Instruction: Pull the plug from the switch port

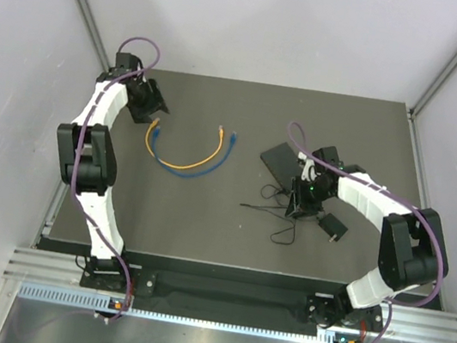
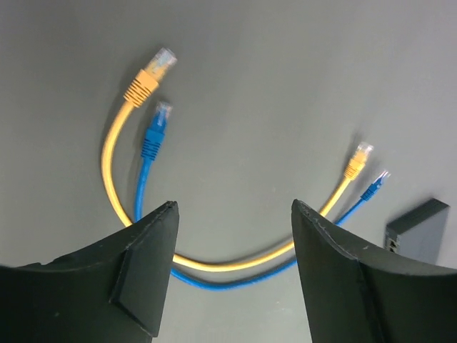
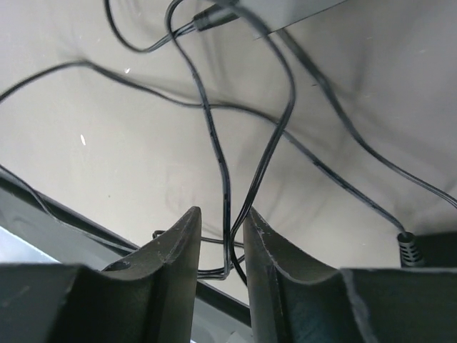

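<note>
On the left half of the table (image 1: pixel 226 241), the yellow patch cable (image 2: pixel 108 164) and the blue patch cable (image 2: pixel 143 182) lie side by side in a shallow curve. All four connectors are free and well apart from the switch (image 1: pixel 281 158), the flat black box on the right half. The left pincer (image 2: pixel 234 206) hangs over the cables with its fingers wide apart and nothing between them. A corner of the switch shows at the right edge of its view, and the port openings (image 2: pixel 394 243) there look empty, though only that corner is in view.

The right pincer (image 3: pixel 221 211) sits at the near edge of the switch, its fingers a narrow gap apart. A thin black wire (image 3: pixel 214 143) runs loosely through the gap, not pinched. The wire leads from the small cube adapter (image 1: pixel 333 227) to a slim barrel plug (image 3: pixel 208 18), which seems to meet the switch's edge. Whether it is seated I cannot tell.

Judging from this, the network plug is out of its port and lying on the table, but the pull itself may not be done. The right arm is still at work on the black wire.
</note>
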You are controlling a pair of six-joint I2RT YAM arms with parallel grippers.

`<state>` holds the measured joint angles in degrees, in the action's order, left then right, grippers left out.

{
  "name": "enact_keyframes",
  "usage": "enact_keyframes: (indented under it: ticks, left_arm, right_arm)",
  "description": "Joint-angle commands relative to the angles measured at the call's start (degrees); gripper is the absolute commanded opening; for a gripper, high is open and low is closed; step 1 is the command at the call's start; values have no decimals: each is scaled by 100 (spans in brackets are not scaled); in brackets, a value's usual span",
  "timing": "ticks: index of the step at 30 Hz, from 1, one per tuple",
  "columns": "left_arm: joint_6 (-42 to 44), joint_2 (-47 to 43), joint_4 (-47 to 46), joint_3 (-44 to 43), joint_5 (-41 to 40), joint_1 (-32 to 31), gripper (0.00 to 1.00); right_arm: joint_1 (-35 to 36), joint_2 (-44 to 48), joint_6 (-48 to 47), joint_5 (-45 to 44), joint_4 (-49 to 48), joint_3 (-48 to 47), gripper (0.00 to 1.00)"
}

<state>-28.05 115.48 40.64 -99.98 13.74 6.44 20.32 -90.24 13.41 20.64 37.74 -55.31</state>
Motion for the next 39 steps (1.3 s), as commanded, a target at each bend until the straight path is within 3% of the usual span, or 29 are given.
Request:
enact_keyframes:
  ticks: [1, 4, 5, 6, 7, 10, 13, 17, 18, 22, 24, 32, 39]
  left_arm:
    - [-173, -701, 32, 84, 260, -28, 69]
    - [-314, -956, -91, 356, 428, -204, 67]
    - [-358, -1140, -144, 435, 559, -352, 66]
    - [-385, -1238, -275, 523, 612, -458, 63]
    - [-429, -1334, -346, 707, 682, -564, 56]
    - [-569, -1738, -741, 1129, 937, -1134, 47]
    - [-736, -1836, -1153, 1420, 1122, -1671, 46]
    - [-824, -1687, -1409, 1464, 1491, -2128, 46]
    - [-842, -1661, -1436, 1456, 1639, -2181, 47]
    - [-965, -1616, -1716, 1561, 1947, -2348, 48]
    - [-1096, -1651, -1893, 1744, 2132, -2393, 51]
    - [-1080, -1529, -2034, 1693, 2976, -2761, 51]
    - [-940, -1265, -1999, 1500, 3223, -3157, 52]
  right_arm:
    - [183, 112, -268, 185, 146, -235, 31]
    - [464, 129, -470, 291, 409, -287, 27]
    - [647, 120, -575, 369, 497, -314, 23]
    - [736, 120, -602, 422, 689, -340, 13]
    - [833, 112, -629, 440, 804, -358, 8]
    - [1053, 313, -594, 511, 1069, -235, 2]
    - [1071, 700, -357, 493, 1253, 20, 1]
    - [1071, 1025, -102, 423, 1420, 292, 18]
    - [1062, 1069, -41, 397, 1429, 310, 31]
    - [1045, 1263, 136, -94, 1561, -4, 59]
    - [1018, 1289, 153, -753, 1763, -269, 75]
    - [281, 1062, 153, -1913, 1474, -1473, 77]
    - [-282, -10, 232, -1670, 841, -2431, 76]
